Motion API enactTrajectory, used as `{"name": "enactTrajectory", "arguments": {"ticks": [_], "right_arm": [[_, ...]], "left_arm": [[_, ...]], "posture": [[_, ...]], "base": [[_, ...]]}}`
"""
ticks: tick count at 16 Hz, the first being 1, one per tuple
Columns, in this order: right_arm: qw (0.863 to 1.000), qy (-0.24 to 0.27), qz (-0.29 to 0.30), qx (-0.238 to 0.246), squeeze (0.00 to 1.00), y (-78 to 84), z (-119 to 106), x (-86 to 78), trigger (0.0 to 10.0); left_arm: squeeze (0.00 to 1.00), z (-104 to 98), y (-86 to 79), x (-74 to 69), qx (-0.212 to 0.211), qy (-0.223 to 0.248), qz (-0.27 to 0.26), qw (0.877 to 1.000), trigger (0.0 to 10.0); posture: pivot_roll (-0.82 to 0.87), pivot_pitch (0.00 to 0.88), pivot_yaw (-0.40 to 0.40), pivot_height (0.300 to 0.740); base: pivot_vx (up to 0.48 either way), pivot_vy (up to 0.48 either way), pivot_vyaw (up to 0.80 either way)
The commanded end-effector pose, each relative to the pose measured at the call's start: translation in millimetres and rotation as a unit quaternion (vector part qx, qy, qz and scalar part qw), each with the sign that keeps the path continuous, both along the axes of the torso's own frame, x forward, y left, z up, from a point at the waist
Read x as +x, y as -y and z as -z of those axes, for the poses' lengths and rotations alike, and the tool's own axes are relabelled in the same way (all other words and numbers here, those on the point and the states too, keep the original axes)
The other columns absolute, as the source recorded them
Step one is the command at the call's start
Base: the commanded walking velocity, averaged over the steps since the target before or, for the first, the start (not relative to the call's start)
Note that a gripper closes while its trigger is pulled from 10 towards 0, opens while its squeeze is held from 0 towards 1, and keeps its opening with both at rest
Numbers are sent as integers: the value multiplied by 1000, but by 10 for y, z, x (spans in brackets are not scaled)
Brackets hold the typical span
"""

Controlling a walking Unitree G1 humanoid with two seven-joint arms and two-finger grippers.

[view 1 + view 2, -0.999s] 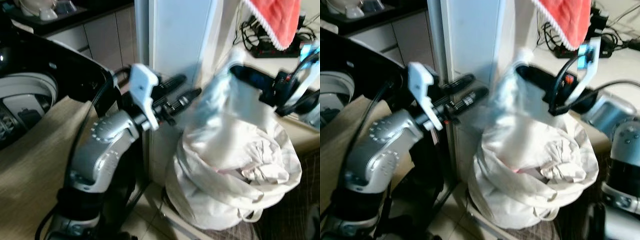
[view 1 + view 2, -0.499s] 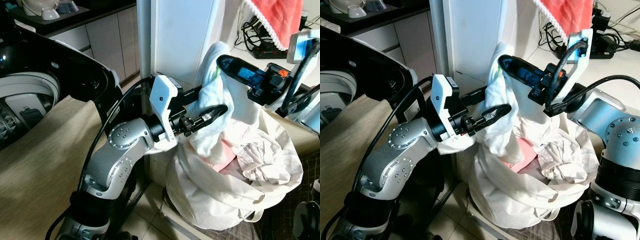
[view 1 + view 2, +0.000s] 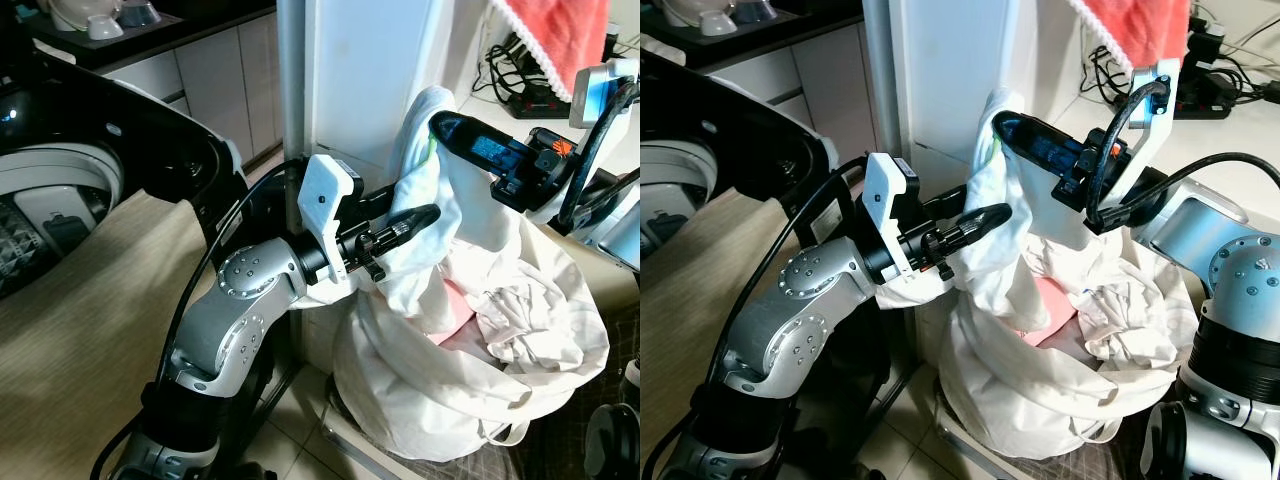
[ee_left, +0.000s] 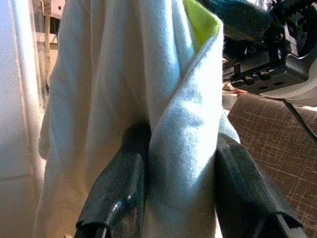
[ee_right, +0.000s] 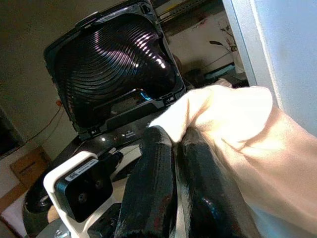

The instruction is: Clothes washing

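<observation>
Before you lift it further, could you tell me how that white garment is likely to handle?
Probably floppy: the white garment sags in folds between the right hand and left hand. Likely light, since pinches hold it. It may snag on the laundry bag.

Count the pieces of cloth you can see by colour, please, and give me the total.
White: 3 (the garment held up by both pincers, the laundry bag, the crumpled cloth inside it)
Pink: 1 (garment in the bag)
Red: 1 (towel hanging above)
Beige: 1 (cover by the washing machine)
Total: 6
</observation>
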State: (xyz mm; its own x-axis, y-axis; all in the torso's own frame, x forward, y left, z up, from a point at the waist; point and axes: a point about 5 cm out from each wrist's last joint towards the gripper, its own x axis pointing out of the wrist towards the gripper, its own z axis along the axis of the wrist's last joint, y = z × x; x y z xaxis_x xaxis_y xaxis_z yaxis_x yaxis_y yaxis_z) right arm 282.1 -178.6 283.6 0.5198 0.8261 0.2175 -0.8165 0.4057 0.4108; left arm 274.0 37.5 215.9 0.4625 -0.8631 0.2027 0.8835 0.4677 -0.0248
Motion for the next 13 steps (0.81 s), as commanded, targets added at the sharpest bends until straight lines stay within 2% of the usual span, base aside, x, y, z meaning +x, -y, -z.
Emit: {"name": "enactTrajectory", "arguments": {"ticks": [1,11,12,13], "right_arm": [[1000,15,-9,-5,0,-33,-53,-51,0],[1000,19,-6,-6,0,-72,-74,-56,0],[1000,25,-1,-13,0,-73,-77,-54,2118],[999,25,7,-21,1000,-74,-73,-44,10000]], "left_arm": [[0,23,-12,5,5,-2,-5,1000,0],[0,10,-61,36,2,0,-16,1000,0],[0,-2,-90,61,0,4,-28,1000,0],[0,-25,-138,92,-2,10,-43,999,0]], "posture": [[-87,0,-6,740],[-87,0,-5,740],[-85,0,-4,740],[-84,0,-5,740]], "base": [[0,0,0],[0,0,0],[0,0,0],[0,0,0]]}}
